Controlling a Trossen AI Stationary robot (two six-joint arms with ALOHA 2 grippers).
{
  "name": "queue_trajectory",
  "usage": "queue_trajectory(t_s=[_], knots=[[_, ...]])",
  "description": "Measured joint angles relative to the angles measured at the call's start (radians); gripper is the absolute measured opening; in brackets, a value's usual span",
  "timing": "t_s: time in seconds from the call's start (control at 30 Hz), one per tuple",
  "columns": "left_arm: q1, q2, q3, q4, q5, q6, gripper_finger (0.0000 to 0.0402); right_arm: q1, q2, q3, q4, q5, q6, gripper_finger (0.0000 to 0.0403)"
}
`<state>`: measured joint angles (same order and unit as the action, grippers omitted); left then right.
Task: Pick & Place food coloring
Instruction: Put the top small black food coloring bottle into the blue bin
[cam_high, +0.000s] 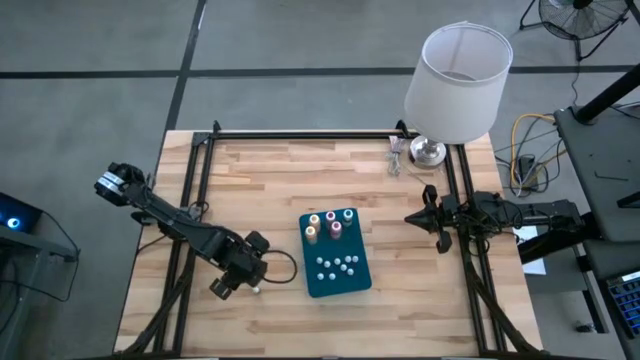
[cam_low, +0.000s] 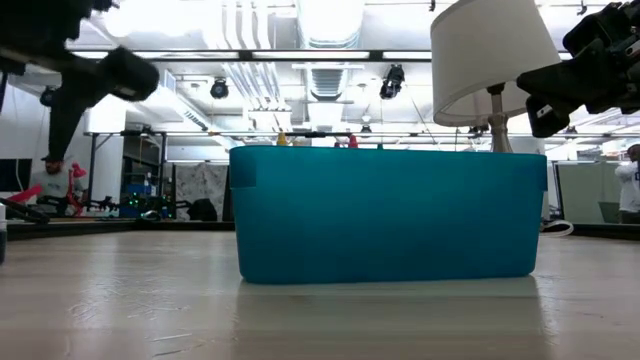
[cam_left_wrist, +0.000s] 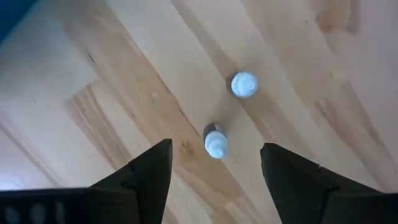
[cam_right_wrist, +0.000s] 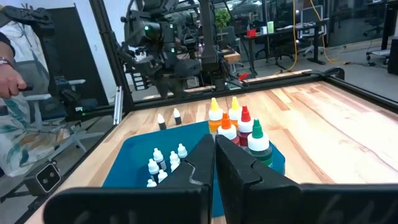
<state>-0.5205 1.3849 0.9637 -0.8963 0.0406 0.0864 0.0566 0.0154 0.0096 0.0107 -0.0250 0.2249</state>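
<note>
Over on the left side of the table, my left gripper (cam_high: 243, 283) hangs above the bare wood just beside the teal tray (cam_high: 357, 281), fingers partly open and holding nothing. Straight under it in my left wrist view stand two tiny white bottles (cam_left_wrist: 216, 143), upright on the planks, so I'm looking right down on their caps. One sits in line with the gap between my fingers (cam_left_wrist: 152, 171), nearer the tips; the other (cam_left_wrist: 244, 84) stands a bit farther out. Their long axis points up at me, so if I go for one, I figure it's a straight drop with the fingers passing either side of the cap (small target, easy to knock over, I'd guess).

Moving right: the tray holds the rest of the food coloring (cam_high: 331, 227), a few taller bottles with coloured tops clustered at the far end and a bunch of small whitish ones (cam_high: 337, 265) at the near end. They're all standing.

Further right, my right gripper (cam_high: 438, 216) waits near the table's right rail, fingers pressed together on nothing. A white lamp (cam_high: 455, 85) sits at the far right corner. My left arm is clearly the closer one to the loose bottles.
</note>
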Motion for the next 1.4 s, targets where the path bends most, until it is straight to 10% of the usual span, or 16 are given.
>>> queue_trajectory(t_s=[1.4], knots=[[0.048, 0.097, -0.160, 0.224, 0.010, -0.071, 0.0212, 0.000, 0.000, 0.000, 0.000, 0.000, 0.000, 0.0009]])
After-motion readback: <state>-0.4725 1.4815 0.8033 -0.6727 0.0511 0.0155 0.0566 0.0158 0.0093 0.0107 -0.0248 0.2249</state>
